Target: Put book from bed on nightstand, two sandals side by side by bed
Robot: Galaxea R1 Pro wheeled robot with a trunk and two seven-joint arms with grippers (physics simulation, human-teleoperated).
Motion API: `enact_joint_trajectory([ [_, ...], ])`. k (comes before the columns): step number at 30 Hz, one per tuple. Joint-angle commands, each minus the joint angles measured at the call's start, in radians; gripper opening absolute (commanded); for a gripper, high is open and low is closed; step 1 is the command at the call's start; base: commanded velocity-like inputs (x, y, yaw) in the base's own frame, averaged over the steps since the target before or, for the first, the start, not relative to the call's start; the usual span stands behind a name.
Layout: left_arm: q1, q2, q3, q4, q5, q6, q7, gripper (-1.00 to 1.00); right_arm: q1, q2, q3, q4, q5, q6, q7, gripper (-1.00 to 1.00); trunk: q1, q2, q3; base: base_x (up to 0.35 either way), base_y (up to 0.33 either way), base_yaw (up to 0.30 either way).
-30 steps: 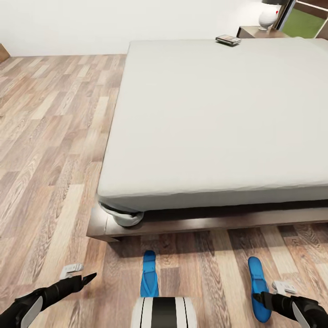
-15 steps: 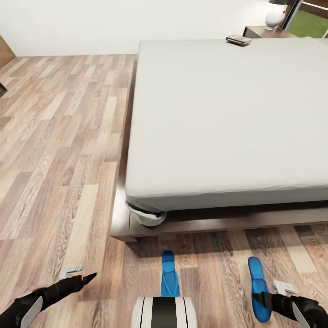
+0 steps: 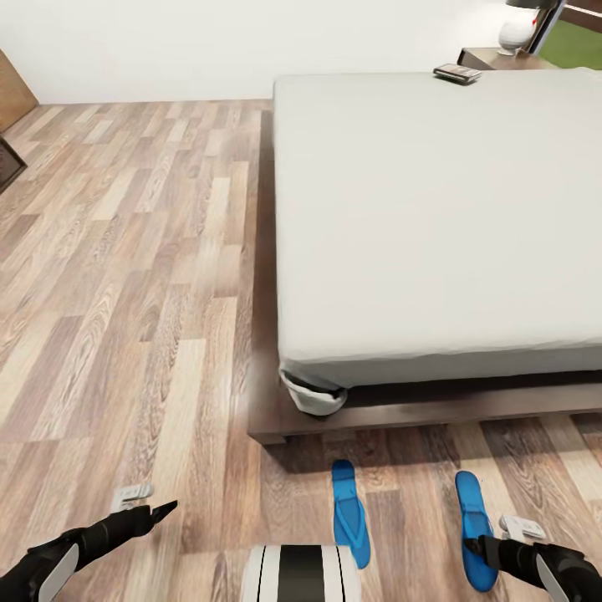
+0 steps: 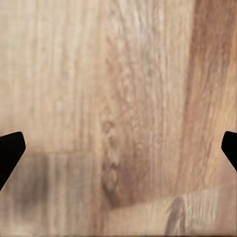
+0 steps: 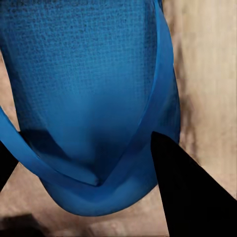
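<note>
Bed [image 3: 435, 209]: white mattress on a dark frame.
Sandals: one lies free on the floor [image 3: 125, 251] by the bed's foot, the other [image 3: 473, 528] is held in the right gripper [image 3: 473, 548] (fingers straddle it).
Book [image 3: 457, 73]: on the mattress's far edge, near the nightstand [image 3: 493, 57].
Left gripper [image 3: 167, 507]: spread, over bare floor.

You see bright blue sandals [image 3: 350, 512] [image 3: 475, 528], woven-texture footbed on one [image 5: 94, 98]. Bed [image 3: 435, 217]: plain white mattress, dark brown frame. Floor [image 3: 125, 276]: mixed tan and grey-brown wood planks. Book [image 3: 457, 73], far right: grey cover, dark band. Your grippers' fingers black [image 5: 187, 192].
</note>
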Motion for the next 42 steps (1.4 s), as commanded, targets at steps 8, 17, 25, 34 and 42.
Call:
enact_joint_trajectory([
  [8,0.000,0.000,0.001,0.000,0.008,0.010,-0.004,1.00,0.000,0.001,-0.007,-0.002,0.001,0.008,0.006,-1.00,0.000,0.000,-0.001,0.000,0.283,0.000],
  [17,0.000,0.000,0.001,0.000,0.007,0.010,-0.004,1.00,0.000,0.001,-0.007,-0.001,0.001,0.008,0.006,-1.00,0.000,0.000,-0.001,0.000,0.283,0.000],
  [25,0.000,0.000,0.000,0.000,0.007,0.010,-0.004,1.00,-0.001,0.002,-0.007,0.001,0.001,0.008,0.005,-1.00,0.000,0.000,-0.001,0.000,0.282,0.000],
  [34,0.000,-0.014,-0.001,0.000,0.007,0.010,-0.004,1.00,-0.001,0.002,-0.004,-0.044,0.003,0.008,-0.210,-1.00,0.000,0.000,-0.001,0.000,0.059,0.000],
  [42,0.000,-0.020,-0.001,0.000,0.007,0.010,-0.004,1.00,-0.004,0.002,-0.002,-0.091,0.035,0.011,-0.246,-1.00,0.000,0.000,-0.001,0.000,0.001,0.000],
])
